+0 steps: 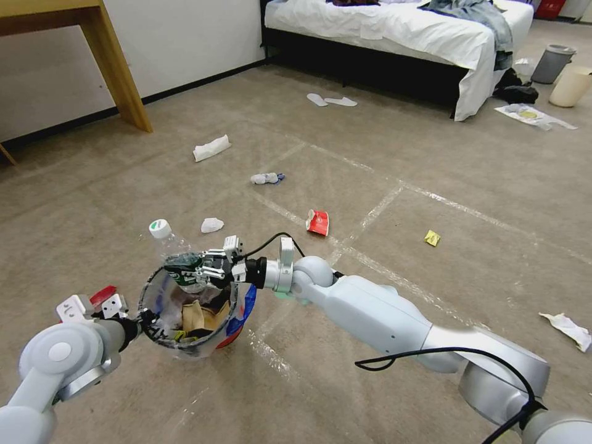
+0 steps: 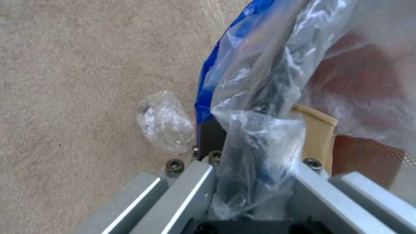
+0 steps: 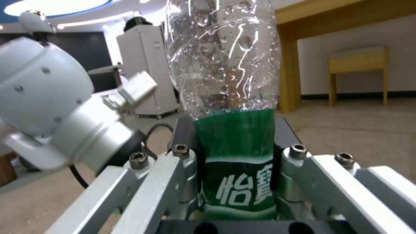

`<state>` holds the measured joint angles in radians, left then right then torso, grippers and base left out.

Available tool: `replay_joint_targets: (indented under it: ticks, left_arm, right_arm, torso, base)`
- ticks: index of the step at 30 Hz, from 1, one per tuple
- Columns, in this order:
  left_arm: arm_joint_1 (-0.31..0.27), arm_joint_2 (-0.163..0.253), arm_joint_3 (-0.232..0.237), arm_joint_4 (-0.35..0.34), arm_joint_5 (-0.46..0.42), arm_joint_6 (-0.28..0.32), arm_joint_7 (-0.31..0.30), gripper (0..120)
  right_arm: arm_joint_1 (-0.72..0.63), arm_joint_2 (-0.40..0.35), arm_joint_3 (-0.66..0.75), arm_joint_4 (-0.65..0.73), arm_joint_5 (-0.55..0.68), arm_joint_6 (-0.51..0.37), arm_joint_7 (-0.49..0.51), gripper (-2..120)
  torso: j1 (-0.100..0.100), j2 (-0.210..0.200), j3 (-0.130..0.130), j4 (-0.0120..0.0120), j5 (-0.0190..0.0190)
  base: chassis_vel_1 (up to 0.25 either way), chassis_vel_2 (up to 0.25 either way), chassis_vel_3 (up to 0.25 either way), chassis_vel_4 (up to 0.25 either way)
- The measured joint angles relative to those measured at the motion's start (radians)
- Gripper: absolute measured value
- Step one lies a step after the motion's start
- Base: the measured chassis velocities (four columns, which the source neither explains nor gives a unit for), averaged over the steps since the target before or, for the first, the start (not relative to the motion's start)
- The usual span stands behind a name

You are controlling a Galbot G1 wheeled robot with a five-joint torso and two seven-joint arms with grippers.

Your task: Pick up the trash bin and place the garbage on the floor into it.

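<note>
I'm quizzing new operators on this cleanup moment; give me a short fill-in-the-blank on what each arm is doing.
1. The right gripper is shut on a clear plastic bottle with a ____ label.
2. The left gripper grips the trash bin by its ____.
3. The bottle's cap is ____.
4. Inside the bin lies a brown ____.

Missing words: green; rim; white; paper bag

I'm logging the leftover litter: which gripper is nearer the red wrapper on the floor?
Right. The right gripper, shut on the bottle, hangs over the bin, with the red wrapper just beyond it. The left gripper grips the bin's left rim.
</note>
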<state>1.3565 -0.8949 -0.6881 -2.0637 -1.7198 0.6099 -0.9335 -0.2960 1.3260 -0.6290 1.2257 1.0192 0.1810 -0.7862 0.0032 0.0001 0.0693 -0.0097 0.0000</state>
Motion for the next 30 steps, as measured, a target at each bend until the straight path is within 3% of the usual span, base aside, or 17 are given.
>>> replay_joint_targets:
  ticks: [27,30]
  left_arm:
    - [-0.001,-0.009,0.0,-0.016,-0.008,0.0,-0.009,0]
    - [-0.003,-0.009,0.001,-0.015,-0.01,0.0,-0.009,0]
  right_arm:
    - [-0.011,0.055,-0.031,-0.088,-0.037,0.018,0.027,22]
    - [-0.011,0.056,-0.032,-0.088,-0.042,0.018,0.036,27]
  torso:
    - [0.0,0.0,0.0,0.0001,0.0001]
    - [0.0,0.0,0.0,0.0001,0.0]
  base:
    - [0.0,0.0,0.0,0.0]
    - [0.0,0.0,0.0,0.0]
